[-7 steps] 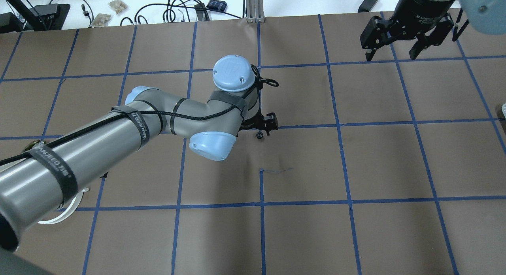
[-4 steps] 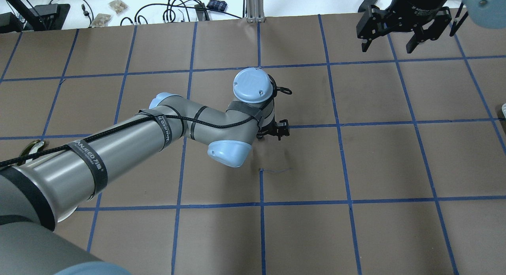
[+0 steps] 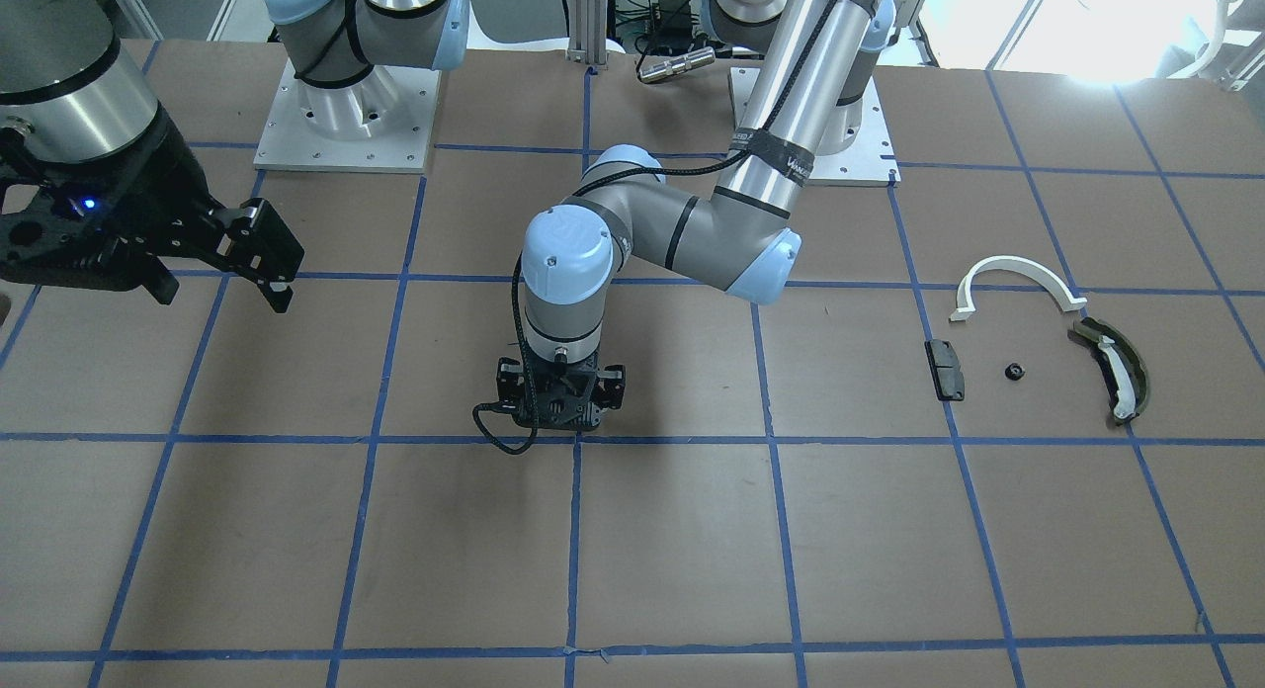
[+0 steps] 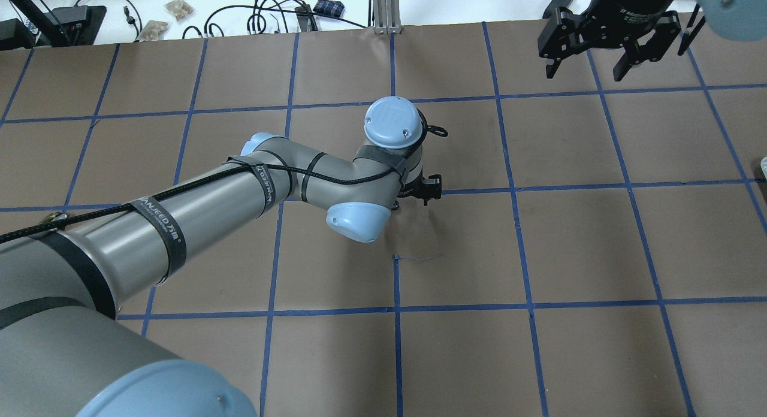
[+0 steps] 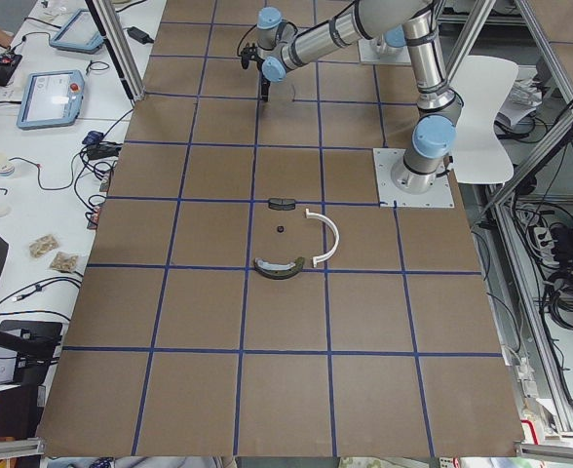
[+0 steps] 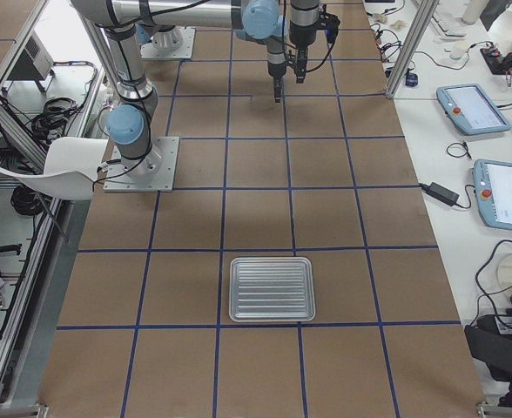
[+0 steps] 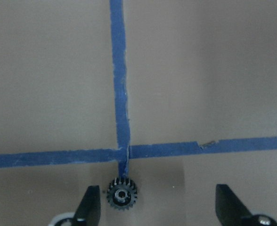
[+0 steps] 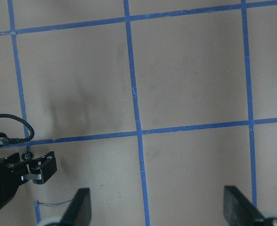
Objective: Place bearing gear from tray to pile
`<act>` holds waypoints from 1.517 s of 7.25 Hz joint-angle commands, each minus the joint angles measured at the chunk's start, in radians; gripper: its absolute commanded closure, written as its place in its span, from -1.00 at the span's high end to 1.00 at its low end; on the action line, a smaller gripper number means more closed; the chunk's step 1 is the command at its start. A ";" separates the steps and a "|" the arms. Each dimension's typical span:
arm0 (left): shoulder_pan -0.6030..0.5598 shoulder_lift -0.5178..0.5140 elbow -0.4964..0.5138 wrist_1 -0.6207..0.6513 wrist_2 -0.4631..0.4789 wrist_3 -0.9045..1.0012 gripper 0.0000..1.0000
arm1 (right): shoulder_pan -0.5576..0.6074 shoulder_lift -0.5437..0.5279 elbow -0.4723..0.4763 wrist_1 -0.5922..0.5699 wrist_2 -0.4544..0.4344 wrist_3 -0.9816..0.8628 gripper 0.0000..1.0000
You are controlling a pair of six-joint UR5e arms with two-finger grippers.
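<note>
Left gripper (image 7: 157,200) first: released, fingers wide apart, grasping nothing, low over the middle of the counter (image 4: 539,255). Straddles the bearing gear (image 7: 122,193), flat on the counter right beside a crossing of blue tape lines, much closer to one finger than to the other, apparently touching neither.

As for progress, seems roughly half way. Gear out of the tray (image 6: 271,289) near the right end of the counter, but not yet at the pile (image 3: 1013,372) near the left end, well apart from both. Left to do, by my judgement: close on the gear, lift, carry toward the left end, set down among the white half-ring arc (image 3: 1018,263), the black block (image 3: 944,369) and the olive-green curved piece (image 3: 1122,372).

About the gear itself: small, round, dark, with fine teeth all around the rim and a paler hub with a hole, facing upward.

Further out, right gripper (image 4: 583,75): raised over the middle of the counter's depth, toward the right end, released too, carrying nothing.
</note>
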 commanded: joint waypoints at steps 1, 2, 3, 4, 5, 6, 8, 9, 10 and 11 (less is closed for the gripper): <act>0.001 -0.002 0.004 -0.001 0.003 -0.001 -0.16 | 0.000 0.000 0.002 0.000 0.000 0.000 1.00; 0.001 -0.003 -0.001 -0.001 0.002 0.001 -0.16 | 0.000 0.000 0.002 0.000 0.000 -0.002 1.00; 0.000 -0.003 0.004 -0.001 0.002 0.001 -0.18 | 0.000 0.000 0.002 0.000 0.000 -0.003 1.00; 0.001 -0.003 -0.001 -0.001 0.002 0.001 -0.24 | 0.000 0.000 0.004 0.002 0.000 -0.003 1.00; 0.001 -0.005 -0.001 -0.004 0.003 -0.002 -0.21 | 0.000 0.000 0.004 0.000 0.000 -0.005 1.00; 0.001 -0.006 0.002 -0.007 0.003 -0.002 0.13 | 0.000 0.000 0.004 0.002 0.000 -0.005 1.00; 0.001 -0.008 -0.001 -0.007 0.003 -0.002 0.25 | 0.000 0.000 0.005 0.002 0.000 -0.005 1.00; 0.001 -0.008 0.001 -0.007 0.005 -0.002 0.25 | 0.000 0.000 0.005 0.002 0.000 -0.006 1.00; 0.001 -0.009 0.001 -0.007 0.003 -0.002 0.25 | 0.000 0.000 0.005 0.002 0.000 -0.006 1.00; 0.001 -0.009 0.004 -0.007 0.003 -0.002 0.05 | 0.000 0.000 0.005 0.002 0.000 -0.006 1.00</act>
